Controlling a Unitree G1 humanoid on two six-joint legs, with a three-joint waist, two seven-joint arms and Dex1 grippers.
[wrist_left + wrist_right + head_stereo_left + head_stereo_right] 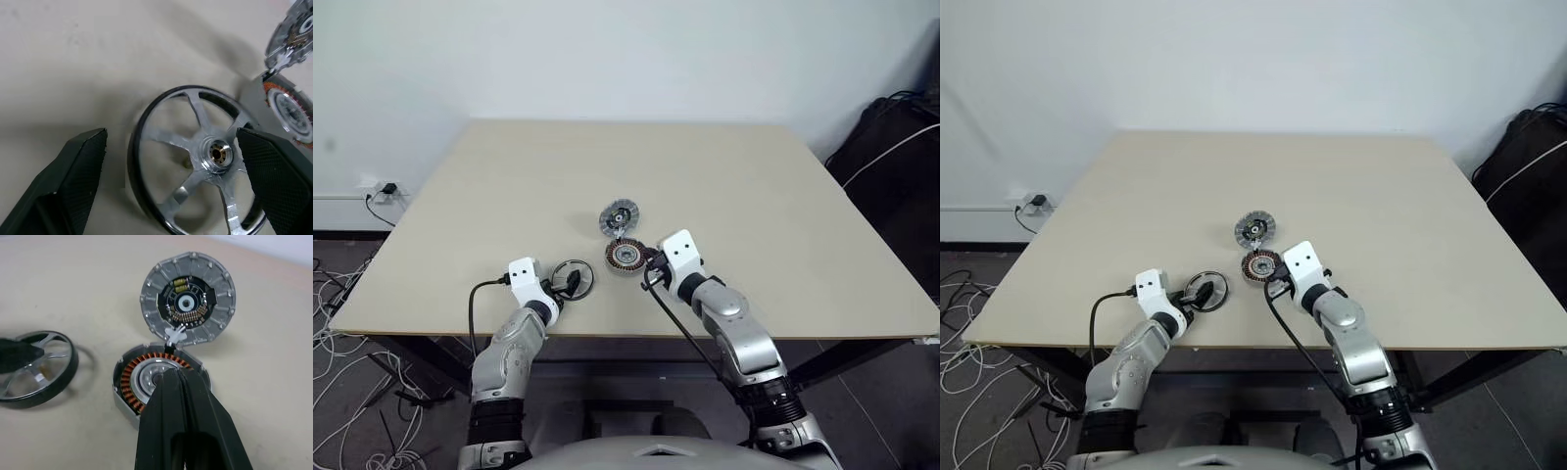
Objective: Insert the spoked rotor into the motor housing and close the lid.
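- Left pincer (171, 161) spread wide, straddling thin dark-rimmed silver spoked rotor (575, 278) lying flat on beige table (754, 196), apparently readying a grasp.
- Right pincer (177, 377) pressed together over copper-wound round motor housing (142, 382), not touching it; grey hinged lid (188, 296) stands open.

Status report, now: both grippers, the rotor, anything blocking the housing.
Left gripper open, straddling the spoked rotor on the table. Right gripper shut, tips over the motor housing. Lid swung open. Only the right gripper blocks the housing.
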